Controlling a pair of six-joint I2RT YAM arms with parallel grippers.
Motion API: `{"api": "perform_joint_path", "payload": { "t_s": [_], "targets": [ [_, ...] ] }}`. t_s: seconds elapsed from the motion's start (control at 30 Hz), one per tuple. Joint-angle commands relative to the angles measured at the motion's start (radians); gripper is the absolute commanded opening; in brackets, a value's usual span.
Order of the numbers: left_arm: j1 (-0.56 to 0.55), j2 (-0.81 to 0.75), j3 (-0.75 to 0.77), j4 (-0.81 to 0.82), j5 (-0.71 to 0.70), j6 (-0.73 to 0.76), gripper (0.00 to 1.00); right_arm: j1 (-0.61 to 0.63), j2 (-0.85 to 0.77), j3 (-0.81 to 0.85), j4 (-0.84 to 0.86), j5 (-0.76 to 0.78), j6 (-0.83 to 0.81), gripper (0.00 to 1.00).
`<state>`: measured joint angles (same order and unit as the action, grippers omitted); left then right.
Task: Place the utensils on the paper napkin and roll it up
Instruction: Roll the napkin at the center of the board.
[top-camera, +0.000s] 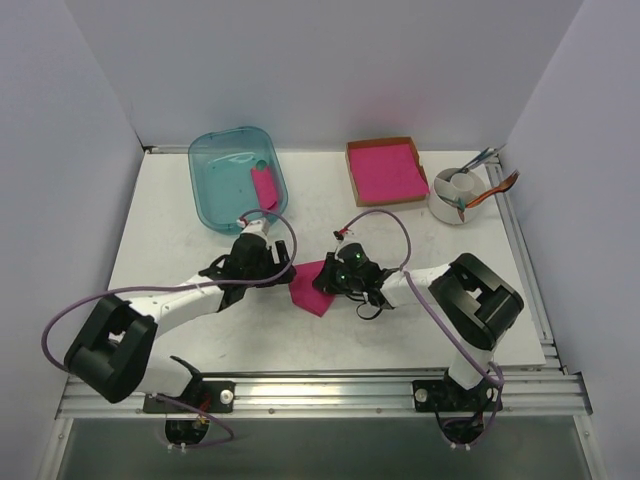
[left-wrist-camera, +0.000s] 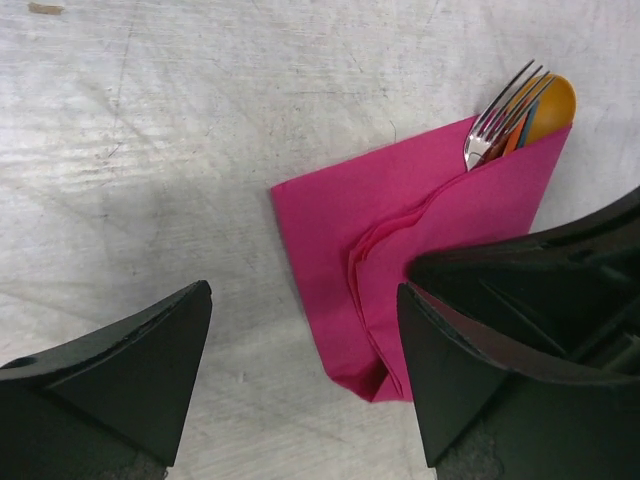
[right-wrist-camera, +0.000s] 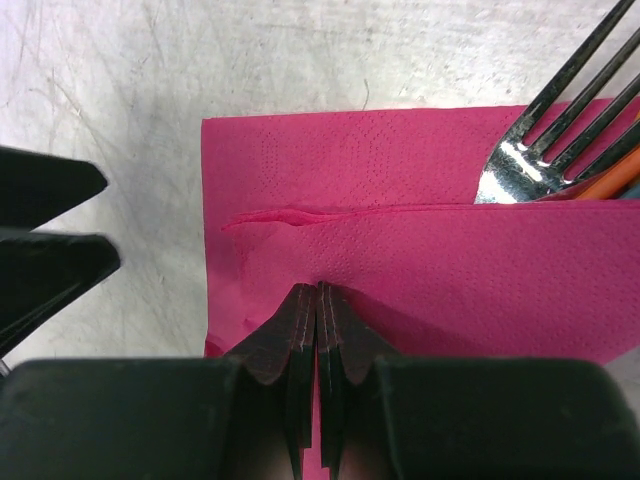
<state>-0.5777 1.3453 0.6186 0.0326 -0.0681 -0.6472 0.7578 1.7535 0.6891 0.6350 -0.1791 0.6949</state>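
A scuffed white worktop (top-camera: 330, 345) sits inside plain white walls. At the centre of the top view, the left pincer (top-camera: 268, 262) hangs just left of the paper napkin (top-camera: 312, 290), its jaws wide apart and holding nothing. The napkin lies folded over the fork (left-wrist-camera: 497, 120) and spoon (left-wrist-camera: 553, 103). Their heads poke out at the upper right of the left wrist view, with the long axis running lower left to upper right. On the napkin's right side the right pincer (right-wrist-camera: 318, 300) is pressed together, tips on the fold, so it is the nearer one. The roll probably has to turn across that axis.
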Motion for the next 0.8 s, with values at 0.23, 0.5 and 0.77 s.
{"api": "perform_joint_path", "payload": {
  "t_s": [0.23,0.5,0.77],
  "targets": [
    [-0.03,0.181,0.107,0.115,-0.047,-0.023,0.69,0.047,-0.015,-0.031,-0.164,0.021,-0.015,0.0],
    [-0.04,0.252,0.156,0.067,-0.125,-0.023,0.65,0.057,-0.005,-0.025,-0.159,0.024,-0.009,0.0],
    [-0.04,0.313,0.179,0.078,-0.09,-0.038,0.43,0.061,-0.015,-0.022,-0.162,0.035,-0.011,0.0]
  ]
}}
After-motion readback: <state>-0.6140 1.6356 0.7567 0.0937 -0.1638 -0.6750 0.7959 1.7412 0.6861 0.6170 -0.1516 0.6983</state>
